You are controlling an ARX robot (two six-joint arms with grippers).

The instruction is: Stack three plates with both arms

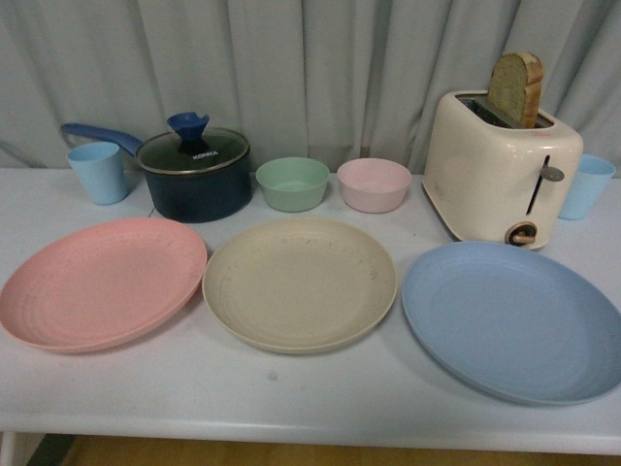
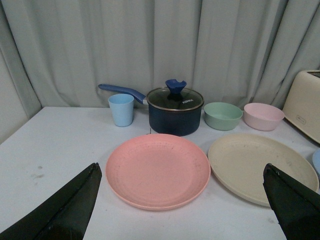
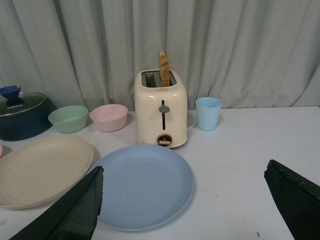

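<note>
**Left gripper**: its 2 black fingers stand spread wide, with nothing between them, so it holds nothing. The pink plate lies flat on the table just ahead of it, centred on the gap between the fingers and apart from both. The beige plate lies ahead too, on the side toward the other arm.

**Right gripper**: it is likewise wide open and empty. The blue plate lies just ahead of it, offset toward the finger nearer the left arm. The beige plate sits beyond that finger. The toaster stands further ahead, past the blue plate's far rim.

**Front view**: you will find neither arm in it. The 3 plates lie in 1 row. Pink and beige lie rim beside rim, blue is a little apart from beige, and none rests on another. The pot and 2 bowls stand behind the row, farther from both grippers.

**Progress**: 0 of 3 plates are stacked and no plate is grasped, so the task appears to be at its very start. By this reading, 2 transfers are left. The beige plate is probably the base, since it lies between the 2 grippers. You would then bring pink over with the left and blue with the right, each rim gripped from its near edge.
</note>
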